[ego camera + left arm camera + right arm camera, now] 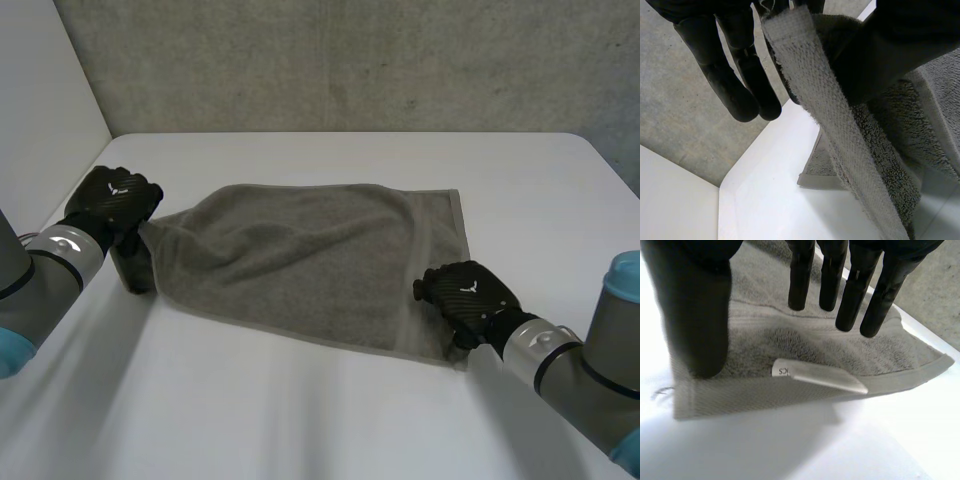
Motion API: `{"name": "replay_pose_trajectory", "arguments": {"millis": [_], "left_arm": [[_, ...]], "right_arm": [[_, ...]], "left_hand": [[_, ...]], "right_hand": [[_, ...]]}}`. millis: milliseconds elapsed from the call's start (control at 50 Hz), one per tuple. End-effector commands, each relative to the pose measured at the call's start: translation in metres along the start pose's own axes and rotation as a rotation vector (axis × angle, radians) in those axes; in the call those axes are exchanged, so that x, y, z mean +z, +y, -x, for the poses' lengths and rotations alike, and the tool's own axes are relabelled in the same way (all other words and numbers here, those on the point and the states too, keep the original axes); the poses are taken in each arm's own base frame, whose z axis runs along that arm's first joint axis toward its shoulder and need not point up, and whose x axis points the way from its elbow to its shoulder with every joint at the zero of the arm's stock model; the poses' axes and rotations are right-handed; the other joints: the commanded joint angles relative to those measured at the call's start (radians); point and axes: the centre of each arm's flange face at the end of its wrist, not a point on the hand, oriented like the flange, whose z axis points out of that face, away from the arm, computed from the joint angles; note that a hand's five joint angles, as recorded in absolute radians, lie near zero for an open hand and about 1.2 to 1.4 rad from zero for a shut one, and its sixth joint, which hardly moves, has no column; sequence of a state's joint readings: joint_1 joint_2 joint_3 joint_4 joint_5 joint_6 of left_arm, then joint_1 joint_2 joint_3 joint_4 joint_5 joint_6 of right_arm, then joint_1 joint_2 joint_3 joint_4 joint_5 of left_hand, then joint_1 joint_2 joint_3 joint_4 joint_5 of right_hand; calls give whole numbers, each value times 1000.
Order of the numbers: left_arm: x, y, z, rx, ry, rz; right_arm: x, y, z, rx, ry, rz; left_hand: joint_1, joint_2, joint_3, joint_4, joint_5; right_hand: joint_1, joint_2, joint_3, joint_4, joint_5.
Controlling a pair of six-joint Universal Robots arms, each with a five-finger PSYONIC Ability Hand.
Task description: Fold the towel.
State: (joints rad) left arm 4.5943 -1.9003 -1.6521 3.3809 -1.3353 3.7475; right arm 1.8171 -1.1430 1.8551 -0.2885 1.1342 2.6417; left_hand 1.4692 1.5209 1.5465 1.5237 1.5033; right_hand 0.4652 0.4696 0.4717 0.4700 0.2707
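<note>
A grey towel [320, 260] lies spread on the white table [300, 400], its left end pulled up off the surface. My left hand [115, 200] holds that raised left corner. In the left wrist view the towel's hemmed edge [840, 125] hangs down from the pinch, beside two straighter fingers [740, 85]. My right hand [465, 295] hovers over the towel's near right corner. In the right wrist view its fingers [860, 295] are straight and its thumb [695, 305] is apart, above the towel [790, 340] and a white label [815, 376], gripping nothing.
A grey concrete wall [350, 60] stands behind the table. A white panel [40, 110] borders the table at the left. Bare table surface lies in front of the towel and to its far right [540, 190].
</note>
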Motion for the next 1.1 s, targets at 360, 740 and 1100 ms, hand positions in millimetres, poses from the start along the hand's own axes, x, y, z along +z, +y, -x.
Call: {"name": "replay_pose_trajectory", "arguments": {"millis": [360,740,1100], "left_arm": [[-1,1,-1,-3,3,4],[3,4,-2,2,-5,-5],[4,6,-3,0,-1,-1]], "right_arm": [[-22,1,-5,0,-20,33],[-8,14,-3,2,-34,53],[17,8,-9,-34,-17,9]], "left_hand": [[-73,-125,-150,-127,-282],[-73,-125,-150,-127,-282],[-73,-125,-150,-127,-282]], "right_hand": [[-57,-62,-64,-62,-37],[4,0,-2,0,24],[192,188,186,187,212]]}}
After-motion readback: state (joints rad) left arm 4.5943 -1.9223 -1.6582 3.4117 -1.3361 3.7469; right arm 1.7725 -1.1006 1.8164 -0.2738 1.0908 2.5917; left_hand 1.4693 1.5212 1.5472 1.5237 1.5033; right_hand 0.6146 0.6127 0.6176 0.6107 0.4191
